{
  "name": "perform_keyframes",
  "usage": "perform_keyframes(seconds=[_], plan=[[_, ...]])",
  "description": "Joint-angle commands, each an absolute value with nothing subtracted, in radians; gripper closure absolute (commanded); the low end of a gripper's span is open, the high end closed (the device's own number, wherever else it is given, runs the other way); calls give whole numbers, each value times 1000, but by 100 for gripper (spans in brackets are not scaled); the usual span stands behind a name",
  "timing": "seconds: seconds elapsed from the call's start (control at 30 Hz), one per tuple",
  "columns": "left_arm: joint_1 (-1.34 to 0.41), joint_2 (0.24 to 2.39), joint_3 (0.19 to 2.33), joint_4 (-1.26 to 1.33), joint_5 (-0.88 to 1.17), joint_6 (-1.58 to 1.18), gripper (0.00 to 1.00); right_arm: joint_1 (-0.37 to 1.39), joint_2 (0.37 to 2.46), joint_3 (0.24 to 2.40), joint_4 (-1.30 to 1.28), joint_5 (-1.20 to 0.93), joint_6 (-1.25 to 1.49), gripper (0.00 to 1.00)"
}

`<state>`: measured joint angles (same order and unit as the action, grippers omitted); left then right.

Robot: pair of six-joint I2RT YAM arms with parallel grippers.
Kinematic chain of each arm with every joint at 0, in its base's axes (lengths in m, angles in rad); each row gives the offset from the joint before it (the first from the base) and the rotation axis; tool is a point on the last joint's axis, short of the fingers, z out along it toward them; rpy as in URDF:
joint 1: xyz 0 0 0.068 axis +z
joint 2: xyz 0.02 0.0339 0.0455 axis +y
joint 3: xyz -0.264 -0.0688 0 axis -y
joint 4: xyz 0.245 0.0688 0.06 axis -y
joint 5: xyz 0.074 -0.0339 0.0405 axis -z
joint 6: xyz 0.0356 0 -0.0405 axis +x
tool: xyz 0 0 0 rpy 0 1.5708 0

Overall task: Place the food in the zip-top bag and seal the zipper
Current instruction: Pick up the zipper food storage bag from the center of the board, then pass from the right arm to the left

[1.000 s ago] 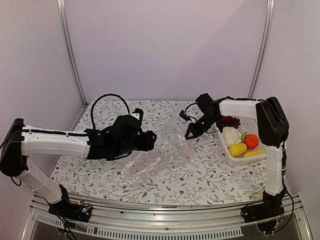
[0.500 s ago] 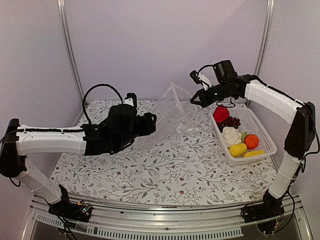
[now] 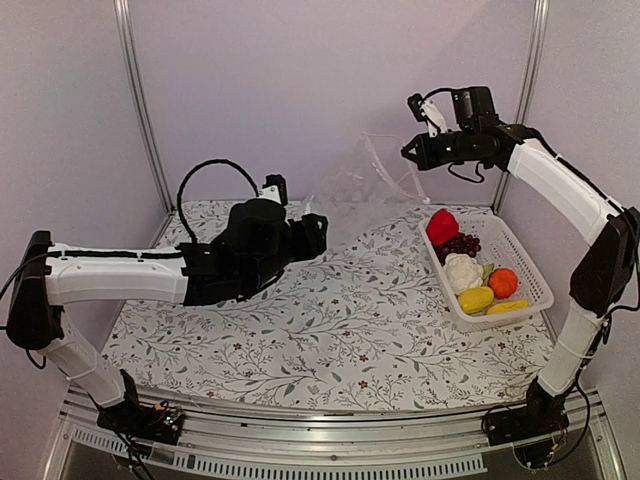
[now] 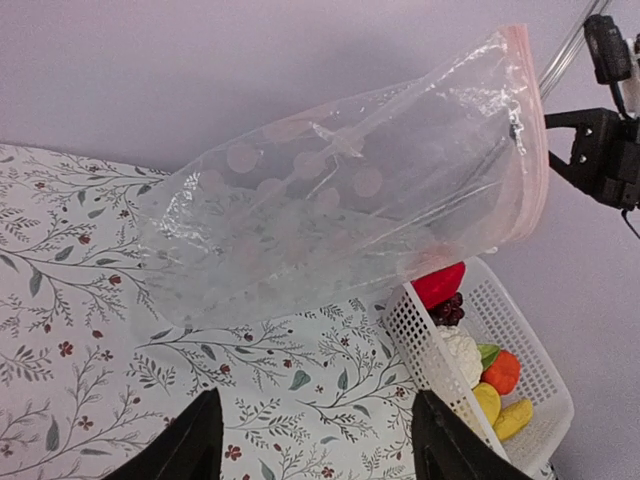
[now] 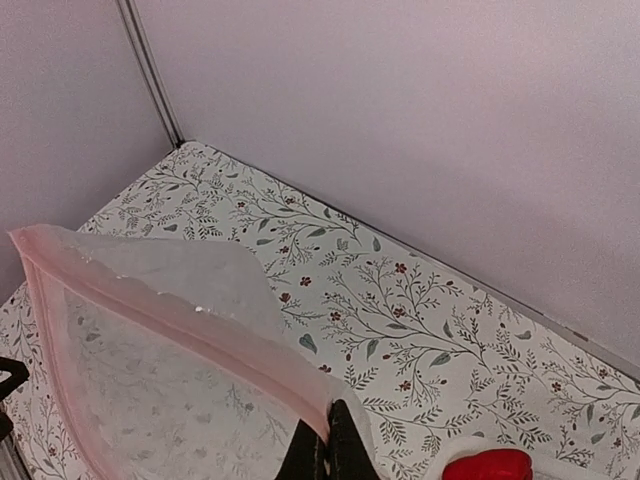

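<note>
Aloft, the bag (image 4: 340,210) hangs pinched at its mouth by the right tool (image 3: 408,152), the left tool (image 4: 315,440) gaping empty nearby; all food (image 3: 470,270) sits in the basket (image 3: 500,318), zipper (image 4: 530,130) unsealed.

Locate the white rectangular mesh plastic basket (image 3: 534,297) on the right side of the floral-patterned worktop (image 3: 350,330). In it, from rear to front, lie the red toy pepper (image 3: 442,227), dark red grape bunch (image 3: 461,243) and white cauliflower (image 3: 463,271). Next comes the yellow lemon-like piece (image 3: 476,299), with the orange round piece (image 3: 503,283) to its right. The yellow banana (image 3: 508,307) lies nearest you. The transparent crinkly plastic zip-top bag (image 3: 365,185) hangs left of the basket, above the worktop's rear, with the middle of its mouth's edge pinched in the right gripper (image 3: 408,153). The left gripper (image 3: 315,232) sits left of and below the bag, apart from it.
</note>
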<state>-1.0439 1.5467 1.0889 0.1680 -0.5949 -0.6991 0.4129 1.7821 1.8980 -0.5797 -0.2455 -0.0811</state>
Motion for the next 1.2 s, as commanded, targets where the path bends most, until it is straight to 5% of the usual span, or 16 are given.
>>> perform_keyframes(seconds=[0.0,0.27,0.7,1.17], plan=[[-1056,1559,1102,221,-616,-696,36,468,1788,1801,-581,-283,-33,100],[-1056,1605,1127,158,-647,-840,31,624,1784,1591,-504,-437,-6,100],[-1051,1672,1172,-104,-717,-1057,35,654,1846,1640,-456,-597,139,100],[-1042,1715,1188,-107,-788,-1080,76,687,1861,1637,-439,-563,187,100]])
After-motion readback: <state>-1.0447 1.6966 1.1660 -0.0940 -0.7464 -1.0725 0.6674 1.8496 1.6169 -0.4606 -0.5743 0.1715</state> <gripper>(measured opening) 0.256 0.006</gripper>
